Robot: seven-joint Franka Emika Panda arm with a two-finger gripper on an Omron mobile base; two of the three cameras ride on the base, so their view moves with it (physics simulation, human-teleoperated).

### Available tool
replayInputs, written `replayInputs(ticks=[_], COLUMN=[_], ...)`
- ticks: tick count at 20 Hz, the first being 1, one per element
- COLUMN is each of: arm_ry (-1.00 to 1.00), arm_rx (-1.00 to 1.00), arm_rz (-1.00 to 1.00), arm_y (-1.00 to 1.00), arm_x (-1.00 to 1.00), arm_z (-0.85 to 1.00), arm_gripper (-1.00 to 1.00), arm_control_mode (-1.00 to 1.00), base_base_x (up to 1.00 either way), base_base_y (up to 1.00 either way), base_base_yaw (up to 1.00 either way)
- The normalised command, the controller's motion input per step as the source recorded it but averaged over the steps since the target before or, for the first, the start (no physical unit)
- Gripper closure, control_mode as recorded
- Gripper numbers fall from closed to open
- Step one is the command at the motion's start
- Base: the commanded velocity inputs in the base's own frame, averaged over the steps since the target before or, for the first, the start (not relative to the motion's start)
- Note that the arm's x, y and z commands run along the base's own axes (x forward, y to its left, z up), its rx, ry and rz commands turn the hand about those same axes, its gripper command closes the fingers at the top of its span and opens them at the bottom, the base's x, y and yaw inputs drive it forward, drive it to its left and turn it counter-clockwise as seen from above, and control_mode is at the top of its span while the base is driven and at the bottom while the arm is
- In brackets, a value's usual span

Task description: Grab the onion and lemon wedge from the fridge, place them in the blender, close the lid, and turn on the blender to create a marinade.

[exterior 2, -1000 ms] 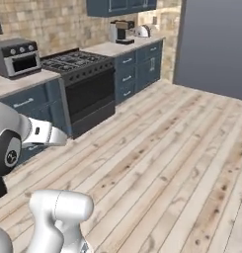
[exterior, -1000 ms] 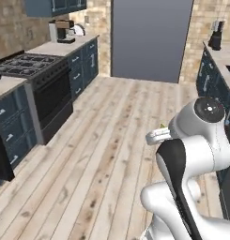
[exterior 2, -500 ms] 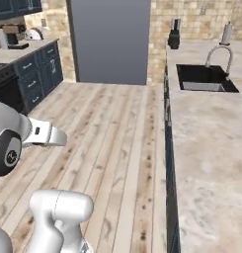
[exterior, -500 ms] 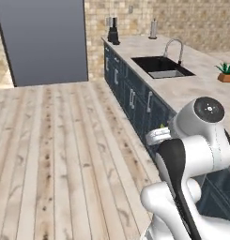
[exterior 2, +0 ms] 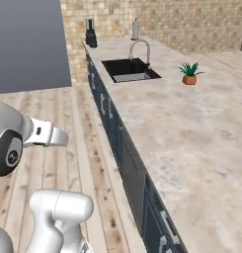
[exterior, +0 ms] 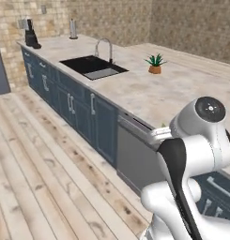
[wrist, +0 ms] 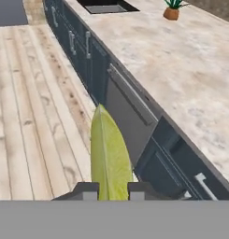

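The gripper (wrist: 112, 186) is clamped on the lemon wedge (wrist: 110, 156), which stands upright between its two dark fingertips (wrist: 86, 188) out over the wooden floor (wrist: 27, 116), just beside the table's (exterior 2: 191, 133) dark cabinet fronts. The blender (exterior 2: 90, 32) stands at the table's far end, beyond the sink (exterior 2: 130, 69) and a small potted plant (exterior 2: 190, 74).

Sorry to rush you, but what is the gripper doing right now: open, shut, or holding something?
Gripper: shut on the lemon wedge, the yellow-green piece standing up between its two finger tips.
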Motion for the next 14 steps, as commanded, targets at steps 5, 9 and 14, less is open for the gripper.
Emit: replayInputs(ticks=[5, 9, 14], arm_ry=[0.0, 0.0, 0.0], arm_rx=[0.0, 0.0, 0.0], arm_rz=[0.0, 0.0, 0.0], arm_y=[0.0, 0.0, 0.0], arm_x=[0.0, 0.0, 0.0], arm_z=[0.0, 0.0, 0.0], arm_gripper=[1.0, 1.0, 1.0], arm_control_mode=[1.0, 1.0, 1.0], base_base_x=[0.52, 0.77, 0.88], base_base_y=[0.85, 0.98, 1.0], base_base_yaw=[-0.27, -0.17, -0.16])
